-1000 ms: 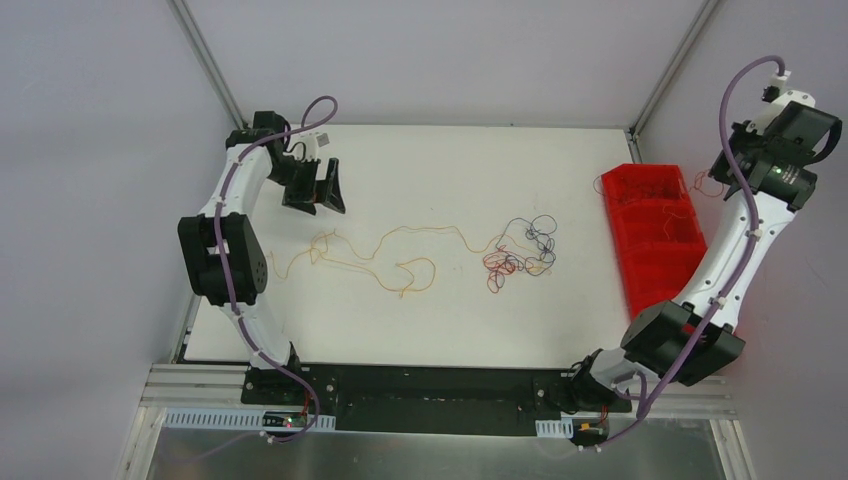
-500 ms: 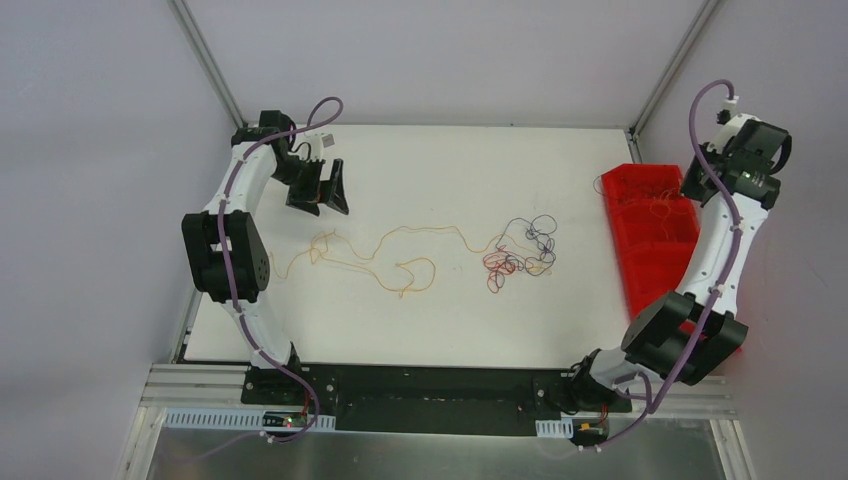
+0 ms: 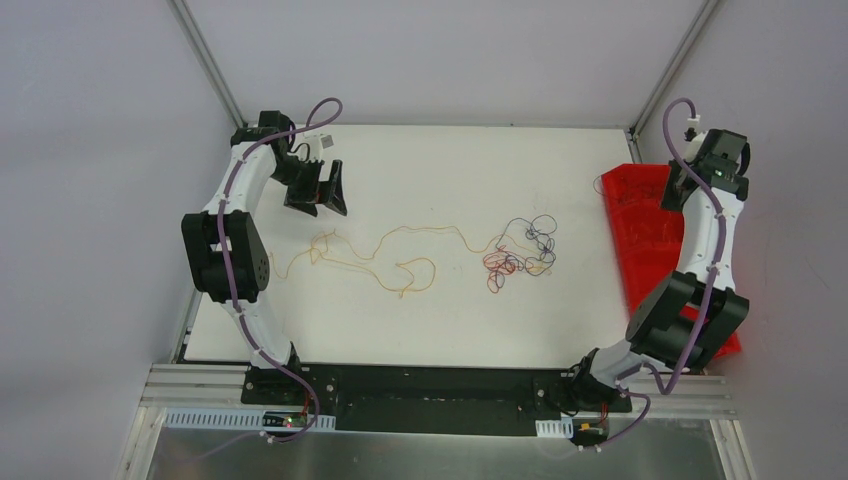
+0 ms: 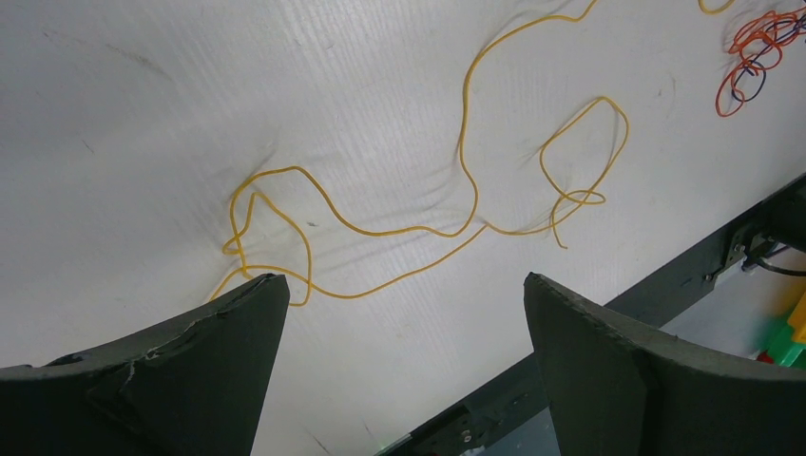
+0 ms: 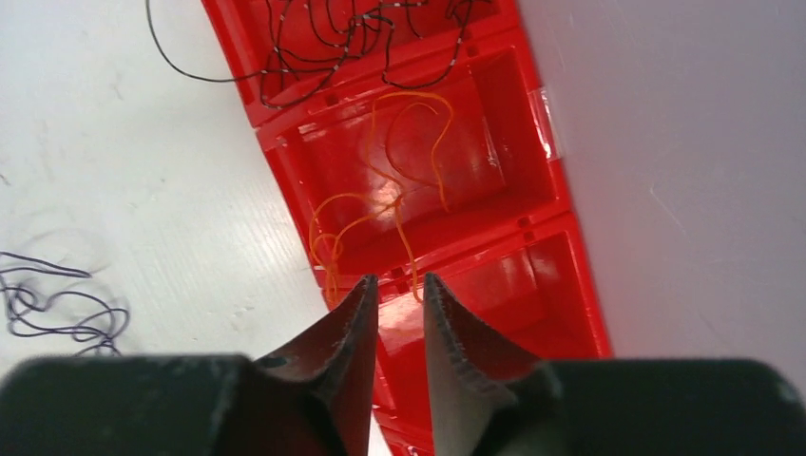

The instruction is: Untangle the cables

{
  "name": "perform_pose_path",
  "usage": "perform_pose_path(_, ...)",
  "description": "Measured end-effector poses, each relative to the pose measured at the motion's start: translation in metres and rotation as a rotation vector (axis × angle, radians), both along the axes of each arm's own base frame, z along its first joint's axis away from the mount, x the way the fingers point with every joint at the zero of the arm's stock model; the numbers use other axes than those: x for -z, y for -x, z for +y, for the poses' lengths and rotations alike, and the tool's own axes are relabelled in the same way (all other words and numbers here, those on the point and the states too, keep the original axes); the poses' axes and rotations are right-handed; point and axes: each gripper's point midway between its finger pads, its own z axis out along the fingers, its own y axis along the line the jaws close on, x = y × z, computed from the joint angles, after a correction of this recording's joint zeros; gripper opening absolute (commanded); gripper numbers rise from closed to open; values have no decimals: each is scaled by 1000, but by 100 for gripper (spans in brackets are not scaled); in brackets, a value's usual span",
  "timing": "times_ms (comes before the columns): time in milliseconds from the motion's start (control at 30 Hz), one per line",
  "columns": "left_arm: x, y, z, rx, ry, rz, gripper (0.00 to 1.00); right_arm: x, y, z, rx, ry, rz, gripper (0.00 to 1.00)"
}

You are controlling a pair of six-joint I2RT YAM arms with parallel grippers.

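Observation:
A long yellow cable [image 3: 400, 265] winds across the left middle of the white table; in the left wrist view this yellow cable [image 4: 466, 190] lies ahead of my fingers. A tangle of red, orange and dark purple cables [image 3: 520, 250] sits right of centre. My left gripper [image 3: 325, 200] hovers wide open and empty [image 4: 401, 280] near the yellow cable's left end. My right gripper [image 3: 675, 188] is over the red bin; its jaws stand slightly apart [image 5: 399, 280]. A thin orange cable [image 5: 399, 180] lies loose in the compartment just beyond the tips.
The red bin [image 3: 650, 270] with several compartments lies along the table's right edge [image 5: 532, 275]. Black cables [image 5: 314, 38] fill its far compartment and spill over the rim. A dark purple strand [image 5: 57, 304] lies on the table left of the bin. A black rail runs along the near edge.
My right arm has swung inward over the red bin and its jaws have parted a little; the orange cable now lies in the bin. The left arm has barely moved.

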Motion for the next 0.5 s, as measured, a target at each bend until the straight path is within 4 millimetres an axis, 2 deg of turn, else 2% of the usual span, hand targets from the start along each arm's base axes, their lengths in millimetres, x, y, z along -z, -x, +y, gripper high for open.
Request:
perform_pose_path(200, 0, 1, 0, 4, -1, 1, 99, 3, 1, -6, 10, 32, 22, 45)
perform_pose_path(300, 0, 2, 1, 21, -5, -5, 99, 2, -2, 3, -15, -2, 12, 56)
perform_pose_path(367, -1, 2, 0, 42, -2, -20, 97, -1, -5, 22, -69, -64, -6, 64)
perform_pose_path(433, -5, 5, -4, 69, 24, -35, 92, -6, -6, 52, -159, -142, -21, 66)
perform_pose_path(500, -10, 12, -12, 94, 67, -44, 89, -13, -3, 105, -306, -244, -25, 65)
